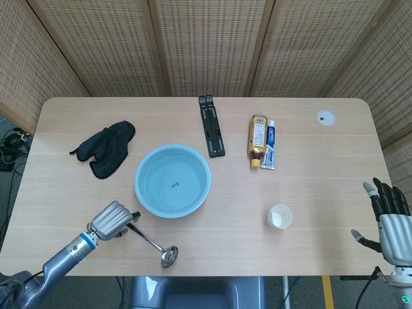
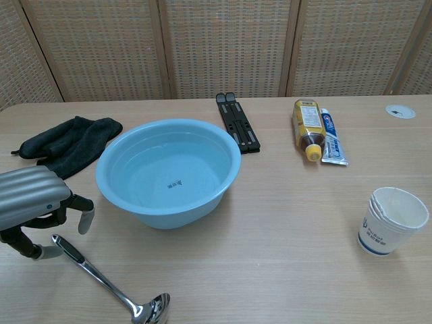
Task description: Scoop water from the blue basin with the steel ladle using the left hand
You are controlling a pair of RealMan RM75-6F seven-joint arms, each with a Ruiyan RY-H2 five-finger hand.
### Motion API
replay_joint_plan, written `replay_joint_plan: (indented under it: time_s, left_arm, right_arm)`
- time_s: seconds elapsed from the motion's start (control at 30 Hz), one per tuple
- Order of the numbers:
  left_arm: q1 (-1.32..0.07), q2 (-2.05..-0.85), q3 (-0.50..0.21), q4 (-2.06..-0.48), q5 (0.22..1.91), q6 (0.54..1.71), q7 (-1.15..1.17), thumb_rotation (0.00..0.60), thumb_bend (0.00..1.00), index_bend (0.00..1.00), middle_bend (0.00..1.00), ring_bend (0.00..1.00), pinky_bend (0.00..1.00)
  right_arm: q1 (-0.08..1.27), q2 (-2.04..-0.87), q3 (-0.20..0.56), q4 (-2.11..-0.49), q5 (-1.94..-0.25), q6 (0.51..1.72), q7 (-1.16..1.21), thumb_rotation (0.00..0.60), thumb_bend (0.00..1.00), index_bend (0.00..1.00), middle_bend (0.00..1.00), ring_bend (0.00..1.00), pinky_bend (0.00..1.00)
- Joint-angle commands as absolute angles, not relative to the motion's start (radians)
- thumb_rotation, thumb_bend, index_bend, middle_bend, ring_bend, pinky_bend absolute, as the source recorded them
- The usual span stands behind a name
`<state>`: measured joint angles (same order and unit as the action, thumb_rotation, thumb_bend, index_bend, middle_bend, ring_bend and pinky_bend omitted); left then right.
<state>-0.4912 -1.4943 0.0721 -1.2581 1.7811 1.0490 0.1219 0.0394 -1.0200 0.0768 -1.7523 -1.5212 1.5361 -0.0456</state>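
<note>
While the ladle [image 2: 108, 287] lies flat, left hand [image 2: 30, 202] fingers [image 2: 84, 219] hover over its handle.

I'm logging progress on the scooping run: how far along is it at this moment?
Early stage. Done: the left hand is over the handle end of the steel ladle. In hand: its fingers are apart around the handle, no grip visible. Left: grasp, lift, dip into the blue basin and scoop; the ladle lies flat on the table.

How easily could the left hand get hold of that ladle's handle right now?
Probably easily: the left hand hovers right over the black handle end of the ladle, fingers apart, and nothing lies between them on the table.
</note>
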Motion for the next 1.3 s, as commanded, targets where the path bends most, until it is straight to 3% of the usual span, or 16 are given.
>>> replay_joint_plan:
  time_s: [0.03, 0.17, 1.3]
  left_arm:
    - [-0.498, -1.514, 0.071, -1.241, 1.766, 1.036, 0.131, 0.600, 0.27, 0.47, 0.99, 0.94, 1.00]
    - [-0.503, -1.534, 0.080, -1.224, 1.754, 1.016, 0.147, 0.600, 0.33, 0.48, 0.99, 0.94, 1.00]
    - [-0.525, -1.628, 0.117, -1.147, 1.674, 0.963, 0.209, 0.600, 0.39, 0.51, 0.99, 0.94, 1.00]
  right_arm:
    - [0.042, -1.019, 0.078, -1.752, -1.519, 1.532, -0.042, 0.600, 0.00, 0.00, 0.00, 0.00, 0.00]
    - [0.045, -1.018, 0.080, -1.754, -1.518, 1.530, -0.039, 0.600, 0.00, 0.00, 0.00, 0.00, 0.00]
    - [0.046, -1.007, 0.079, -1.759, -1.513, 1.524, -0.015, 0.600, 0.00, 0.00, 0.00, 0.00, 0.00]
